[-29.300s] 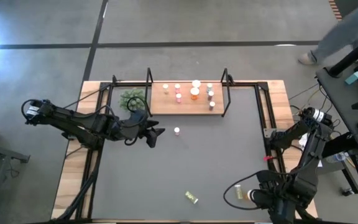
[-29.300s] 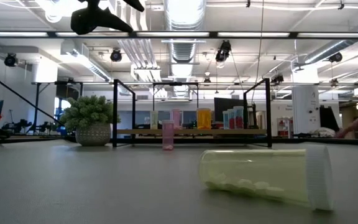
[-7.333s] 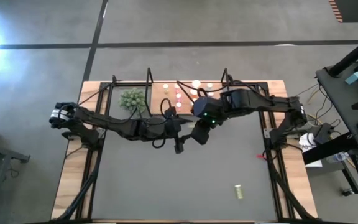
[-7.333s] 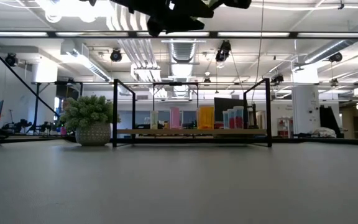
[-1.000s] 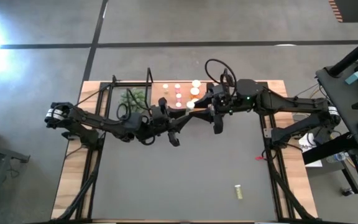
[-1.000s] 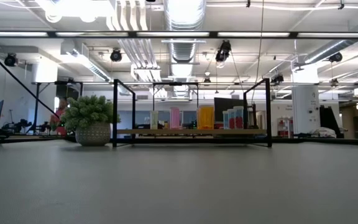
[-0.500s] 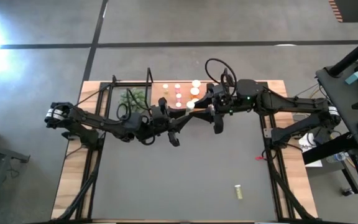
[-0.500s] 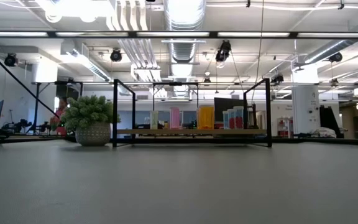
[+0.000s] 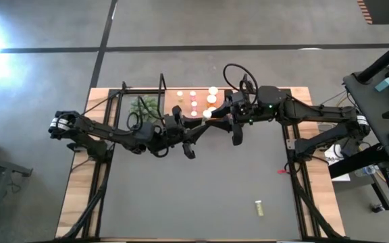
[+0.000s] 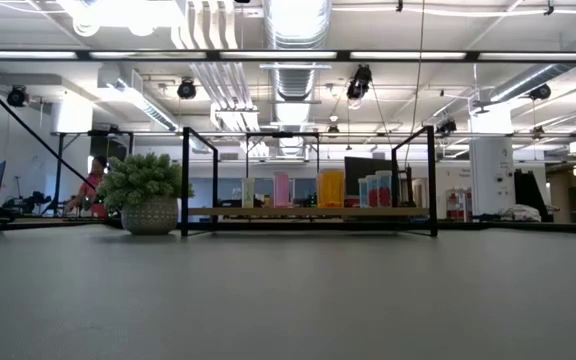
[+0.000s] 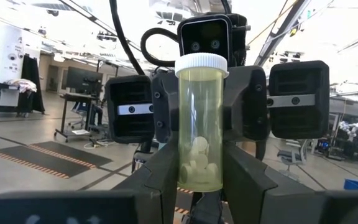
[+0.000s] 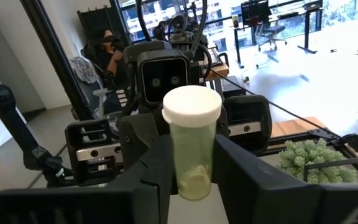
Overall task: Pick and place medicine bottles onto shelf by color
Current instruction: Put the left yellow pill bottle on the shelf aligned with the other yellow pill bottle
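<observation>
Medicine bottles are being sorted here, and one yellow-green bottle [image 11: 202, 124] is held upright in the air, cap uppermost, just in front of the shelf [image 10: 308, 211] and well above the dark mat [image 9: 181, 196]. It is clasped from one side by the left gripper [image 11: 202, 177], whose fingers are pressed against its body, and from the opposite side by the right gripper [image 12: 193, 171], which is seen closed about the same bottle in its own wrist view. The two grippers are set face to face, which is judged to be a hand-over between arms; which arm is giving and which receiving cannot be told. The bottle is presumably kept upright so that it can be stood on the board directly, beside others of its colour. On the shelf, at least five white caps are counted from above, the rest being hidden under the right arm; from table height a pale one, a pink one, a wide orange one and a small cluster are made out standing in a row. One further yellow-green bottle [image 9: 258, 206] is left lying on the mat, well apart from the shelf. A single potted plant [image 10: 148, 190] is stood beside the shelf's end.
</observation>
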`<control>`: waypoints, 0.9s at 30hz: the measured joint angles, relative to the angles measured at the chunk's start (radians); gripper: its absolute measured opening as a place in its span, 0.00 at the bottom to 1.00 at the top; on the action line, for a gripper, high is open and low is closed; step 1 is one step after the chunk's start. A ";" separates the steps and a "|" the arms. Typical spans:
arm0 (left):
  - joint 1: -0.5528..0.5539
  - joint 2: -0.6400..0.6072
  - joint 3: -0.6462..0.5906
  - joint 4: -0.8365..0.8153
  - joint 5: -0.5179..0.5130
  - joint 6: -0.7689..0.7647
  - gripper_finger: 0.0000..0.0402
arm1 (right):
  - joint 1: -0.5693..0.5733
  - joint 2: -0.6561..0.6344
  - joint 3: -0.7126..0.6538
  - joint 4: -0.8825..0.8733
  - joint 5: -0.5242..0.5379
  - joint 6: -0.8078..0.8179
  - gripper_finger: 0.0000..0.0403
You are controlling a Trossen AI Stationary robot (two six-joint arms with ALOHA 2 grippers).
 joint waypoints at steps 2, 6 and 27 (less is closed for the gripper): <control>0.000 0.000 0.000 0.000 0.000 0.000 0.22 | 0.000 0.000 0.000 0.000 0.000 0.000 0.21; 0.000 0.000 0.000 0.000 0.000 0.000 0.22 | 0.000 0.000 0.000 0.000 0.000 0.001 0.21; 0.000 -0.079 -0.002 -0.428 0.023 -0.280 0.54 | 0.000 -0.082 0.001 -0.377 0.001 0.063 0.21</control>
